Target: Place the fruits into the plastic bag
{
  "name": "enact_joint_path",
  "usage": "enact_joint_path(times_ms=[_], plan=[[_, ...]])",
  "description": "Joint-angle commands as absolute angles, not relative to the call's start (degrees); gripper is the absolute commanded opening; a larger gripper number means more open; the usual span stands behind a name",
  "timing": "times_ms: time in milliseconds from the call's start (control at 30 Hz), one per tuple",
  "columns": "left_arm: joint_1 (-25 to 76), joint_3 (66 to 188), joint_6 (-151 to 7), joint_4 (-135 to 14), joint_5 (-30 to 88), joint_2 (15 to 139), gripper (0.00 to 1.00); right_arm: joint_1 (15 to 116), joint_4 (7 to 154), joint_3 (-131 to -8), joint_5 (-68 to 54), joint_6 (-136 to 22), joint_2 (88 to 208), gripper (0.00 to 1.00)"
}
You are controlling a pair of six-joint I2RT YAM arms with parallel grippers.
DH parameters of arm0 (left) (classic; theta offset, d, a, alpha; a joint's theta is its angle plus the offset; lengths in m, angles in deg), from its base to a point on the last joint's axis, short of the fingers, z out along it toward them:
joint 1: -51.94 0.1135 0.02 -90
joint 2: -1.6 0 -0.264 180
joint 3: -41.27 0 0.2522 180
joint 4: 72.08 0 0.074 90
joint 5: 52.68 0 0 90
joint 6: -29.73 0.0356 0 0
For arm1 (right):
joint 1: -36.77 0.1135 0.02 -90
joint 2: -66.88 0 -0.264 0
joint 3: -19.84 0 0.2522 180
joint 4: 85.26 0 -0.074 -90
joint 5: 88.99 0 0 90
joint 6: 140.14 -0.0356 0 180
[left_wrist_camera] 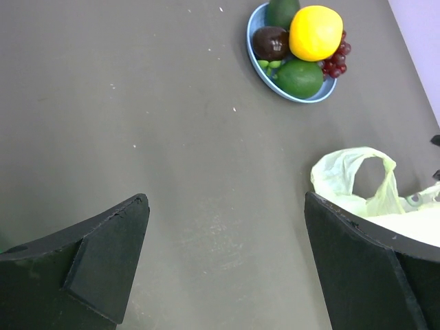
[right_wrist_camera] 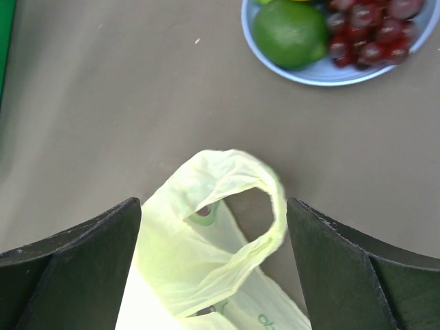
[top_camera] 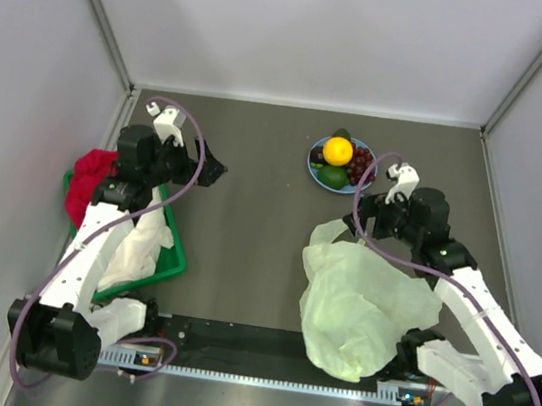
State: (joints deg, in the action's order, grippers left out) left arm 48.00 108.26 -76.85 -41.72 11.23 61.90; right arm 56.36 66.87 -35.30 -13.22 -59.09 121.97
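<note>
Two grippers, jaws spread wide, nothing held: left gripper (left_wrist_camera: 227, 199) over dark grey table (top_camera: 250, 210); right gripper (right_wrist_camera: 213, 203) above the pale yellow-green crinkly plastic bag (top_camera: 367, 307), loop handle between the fingers, apparently untouched. Green print (right_wrist_camera: 264, 319) on bag unreadable. Left: green plastic tray (top_camera: 174, 260), white cloth (top_camera: 139, 245), red cloth (top_camera: 89, 183). Beyond the bag: round blue plate (left_wrist_camera: 256, 27) holding orange-yellow citrus (top_camera: 338, 151), dark red grapes (right_wrist_camera: 364, 31), green fruit (right_wrist_camera: 289, 31), small dark fruit (left_wrist_camera: 270, 42).

No legible text, number or brand in any view.
- Bag (right_wrist_camera: 206, 275): a faint green print (right_wrist_camera: 265, 319) near the lower edge of the right wrist view, cut off by the frame and too blurred to read.
- Strip (top_camera: 256, 379) along the near table edge, top view: a row of fine regular marks, no figures readable.
- Nothing else carries a readable label or sign.
</note>
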Motion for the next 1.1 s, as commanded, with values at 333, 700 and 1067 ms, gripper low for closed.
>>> enact_joint_path(times_ms=[333, 700, 1067], plan=[[48.0, 108.8, -77.1, -44.7, 8.9, 62.1, 0.99, 72.7, 59.6, -38.4, -0.8, -57.4, 125.8, 0.85], [48.0, 108.8, -77.7, -44.7, 9.0, 62.4, 0.99, 73.2, 59.6, -38.1, -0.9, -58.1, 126.1, 0.52], [47.6, 108.6, -80.2, -46.6, 5.9, 63.9, 0.99, 73.8, 60.3, -41.5, -0.7, -58.4, 127.1, 0.06]])
